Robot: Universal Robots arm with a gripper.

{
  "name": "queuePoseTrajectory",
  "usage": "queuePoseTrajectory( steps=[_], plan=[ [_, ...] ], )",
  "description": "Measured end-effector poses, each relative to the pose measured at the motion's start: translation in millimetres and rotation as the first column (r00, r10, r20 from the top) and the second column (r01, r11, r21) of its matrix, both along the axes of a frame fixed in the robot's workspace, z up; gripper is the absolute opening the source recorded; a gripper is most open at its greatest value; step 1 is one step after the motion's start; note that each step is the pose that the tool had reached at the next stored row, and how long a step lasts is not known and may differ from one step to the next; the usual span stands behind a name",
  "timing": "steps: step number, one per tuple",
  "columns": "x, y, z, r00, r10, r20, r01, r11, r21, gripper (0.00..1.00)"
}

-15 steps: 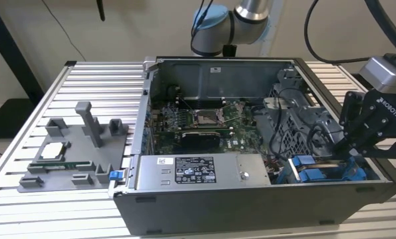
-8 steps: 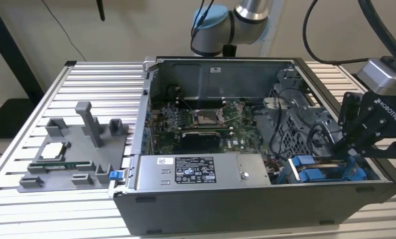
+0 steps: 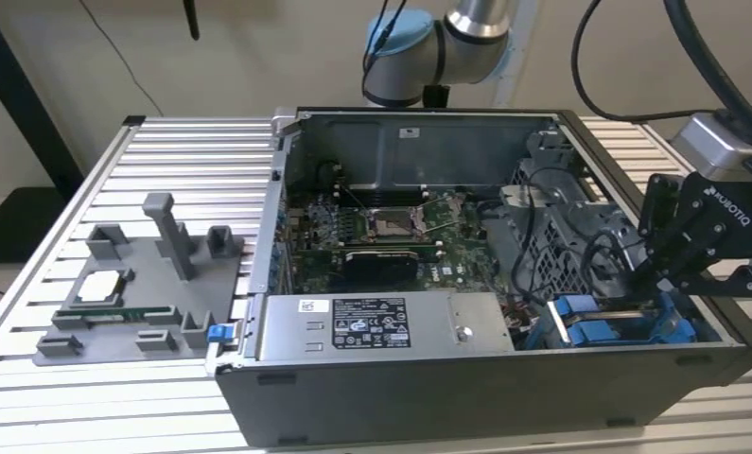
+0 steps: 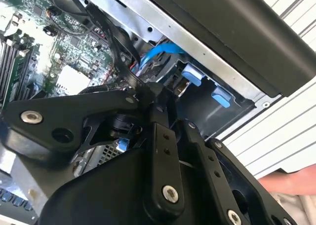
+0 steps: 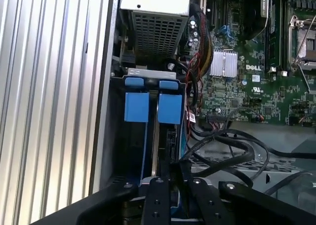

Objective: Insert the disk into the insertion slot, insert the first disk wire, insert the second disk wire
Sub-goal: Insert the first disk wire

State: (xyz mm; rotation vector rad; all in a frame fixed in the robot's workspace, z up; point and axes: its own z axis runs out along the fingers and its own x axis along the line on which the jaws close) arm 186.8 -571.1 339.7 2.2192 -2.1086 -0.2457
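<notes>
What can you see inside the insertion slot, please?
Two blue plastic tabs sit side by side inside the insertion slot. The gripper and shadow cover the slot's deeper part, so what lies there cannot be told.

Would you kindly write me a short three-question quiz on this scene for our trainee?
1. True or false: the gripper hangs over the grey fixture.
2. The sticker on the power supply is: A white, B red, C yellow.
3. In the exterior view, on which side of the case does the fixture stand?
Key: 1 false, it is at the slot; 2 A; 3 the exterior view's left.
</notes>
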Motion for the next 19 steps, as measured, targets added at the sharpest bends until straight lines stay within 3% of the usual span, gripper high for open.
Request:
queuePoseTrajectory(
  steps=[19],
  plan=[
    [1.1,-1.1,-3.1,0.9999,-0.016,0.0004,0.016,0.9999,0.0007,0.00]
  ],
)
